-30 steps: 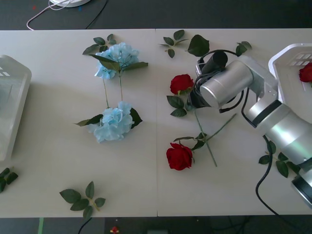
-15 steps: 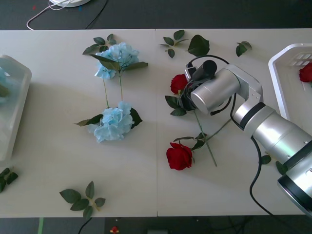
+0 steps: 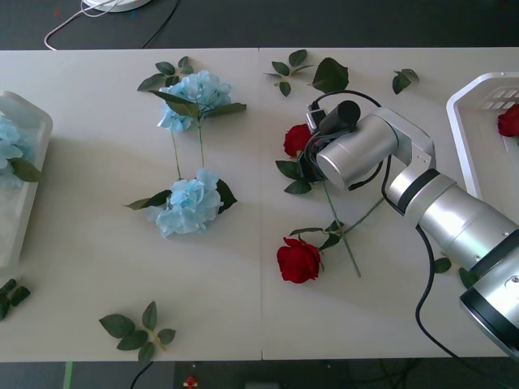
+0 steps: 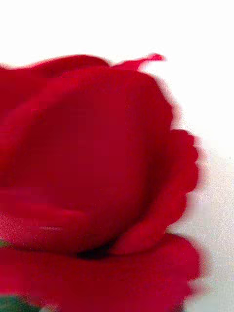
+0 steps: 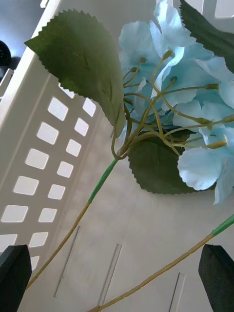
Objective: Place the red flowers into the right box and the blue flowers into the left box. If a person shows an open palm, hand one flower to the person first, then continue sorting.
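Note:
My left gripper (image 5: 116, 254) is open inside the left box (image 3: 26, 203), its black fingers (image 5: 14, 273) either side of two thin stems. A blue flower (image 5: 185, 112) lies in this box, seen at the table's left edge as a blue flower (image 3: 10, 144). Two more blue flowers (image 3: 195, 93) (image 3: 188, 204) lie left of centre. My right arm's wrist (image 3: 357, 150) hangs against a red flower (image 3: 298, 139), whose bloom (image 4: 92, 170) is very close in the right wrist view. Another red flower (image 3: 298, 261) lies nearer the front. A third red flower (image 3: 509, 120) is in the right box (image 3: 464, 138).
Loose green leaf sprigs lie at the front left (image 3: 138, 328), the left edge (image 3: 8, 296) and the back (image 3: 328, 74) (image 3: 403, 79). A white cable (image 3: 81, 16) runs beyond the table's far edge.
My right arm has swung left and closed in on the rose at centre. A blue flower has come into view in the left box.

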